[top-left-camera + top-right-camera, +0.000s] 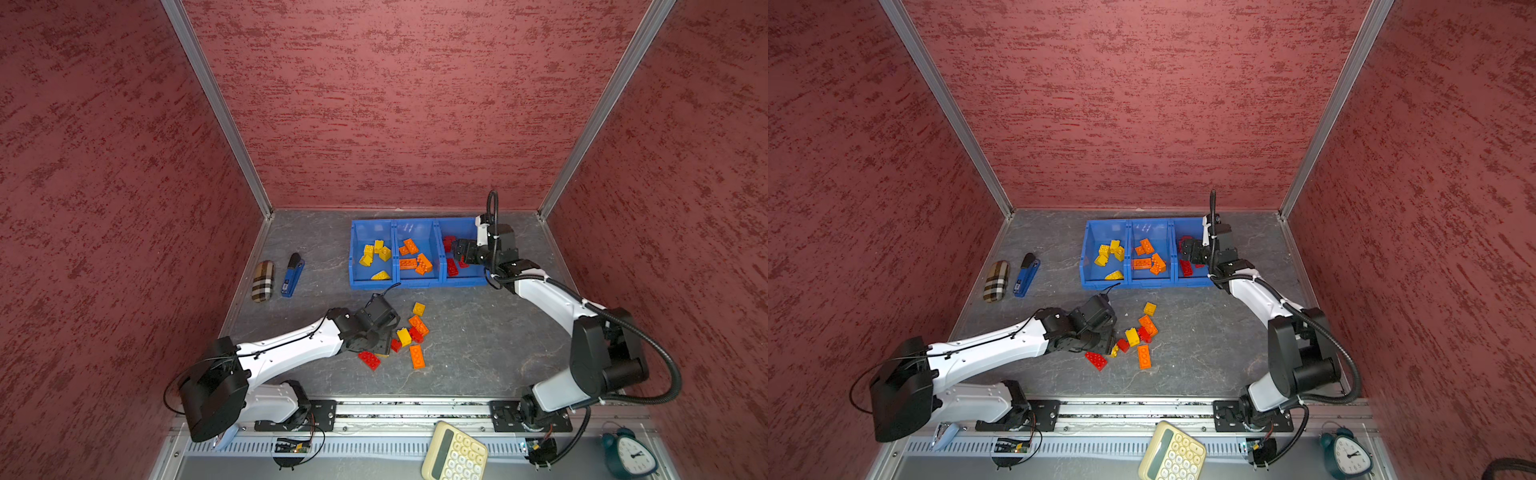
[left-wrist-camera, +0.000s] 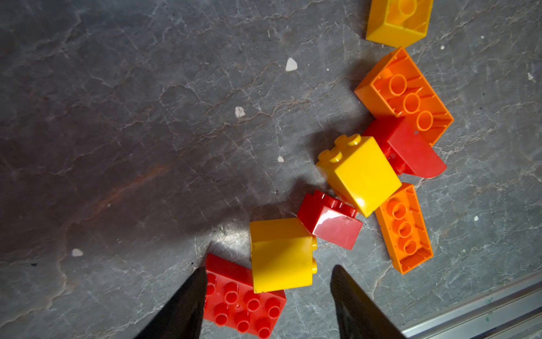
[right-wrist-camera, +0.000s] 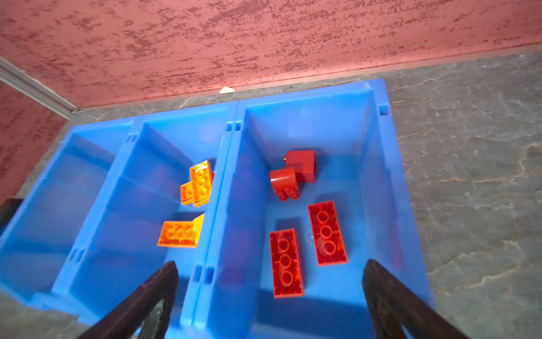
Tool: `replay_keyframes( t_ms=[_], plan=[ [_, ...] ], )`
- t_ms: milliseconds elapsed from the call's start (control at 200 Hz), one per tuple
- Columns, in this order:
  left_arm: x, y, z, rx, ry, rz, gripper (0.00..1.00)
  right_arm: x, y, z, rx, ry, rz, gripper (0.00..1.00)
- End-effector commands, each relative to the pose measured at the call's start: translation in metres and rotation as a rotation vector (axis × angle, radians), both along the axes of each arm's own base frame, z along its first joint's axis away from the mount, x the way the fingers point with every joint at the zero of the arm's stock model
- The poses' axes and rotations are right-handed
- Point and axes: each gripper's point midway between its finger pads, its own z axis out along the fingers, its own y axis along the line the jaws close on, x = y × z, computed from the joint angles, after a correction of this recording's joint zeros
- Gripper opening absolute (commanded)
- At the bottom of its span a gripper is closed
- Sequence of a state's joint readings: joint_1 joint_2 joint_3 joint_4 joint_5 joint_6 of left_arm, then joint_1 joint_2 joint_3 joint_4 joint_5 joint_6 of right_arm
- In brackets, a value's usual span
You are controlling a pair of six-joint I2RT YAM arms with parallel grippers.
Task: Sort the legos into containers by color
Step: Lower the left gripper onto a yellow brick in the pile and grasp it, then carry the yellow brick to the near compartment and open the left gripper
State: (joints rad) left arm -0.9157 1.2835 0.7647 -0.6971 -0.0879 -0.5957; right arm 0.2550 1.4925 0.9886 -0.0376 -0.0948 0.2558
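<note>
The containers (image 1: 415, 284) (image 1: 1142, 284) are three joined blue bins at the back; the left holds yellow legos (image 1: 376, 253), the middle orange (image 1: 415, 259), the right red (image 3: 286, 261). Several loose legos lie mid-table in both top views: a red 2x4 (image 1: 369, 360) (image 2: 243, 308), a yellow square brick (image 2: 281, 255) lying partly over it, a small red one (image 2: 330, 223), another yellow (image 1: 403, 336), orange ones (image 1: 417, 356). My left gripper (image 2: 269, 268) (image 1: 387, 344) is open, its fingers either side of the yellow square brick without touching it. My right gripper (image 3: 271, 262) (image 1: 457, 249) hangs open over the red bin, empty.
A plaid case (image 1: 263, 281) and a blue stapler (image 1: 293, 275) lie at the left edge. A calculator (image 1: 455, 453) and an alarm clock (image 1: 631, 453) sit in front of the arms' base rail. Red walls close in three sides.
</note>
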Motion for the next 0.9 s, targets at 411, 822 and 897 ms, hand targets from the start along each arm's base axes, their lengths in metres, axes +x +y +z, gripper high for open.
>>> replay_keyframes(
  t_ms=[411, 822, 897],
  plan=[
    [-0.007, -0.008, -0.028, 0.123, 0.064, -0.096, 0.62, -0.031, 0.012, 0.039, 0.080, -0.143, 0.065, 0.99],
    [-0.004, -0.014, -0.043, 0.168, 0.082, -0.141, 0.62, -0.029, 0.015, 0.034, 0.076, -0.125, 0.066, 0.99],
    [-0.001, -0.018, -0.044, 0.169, 0.081, -0.144, 0.58, -0.031, 0.021, 0.037, 0.076, -0.142, 0.102, 0.99]
  ],
)
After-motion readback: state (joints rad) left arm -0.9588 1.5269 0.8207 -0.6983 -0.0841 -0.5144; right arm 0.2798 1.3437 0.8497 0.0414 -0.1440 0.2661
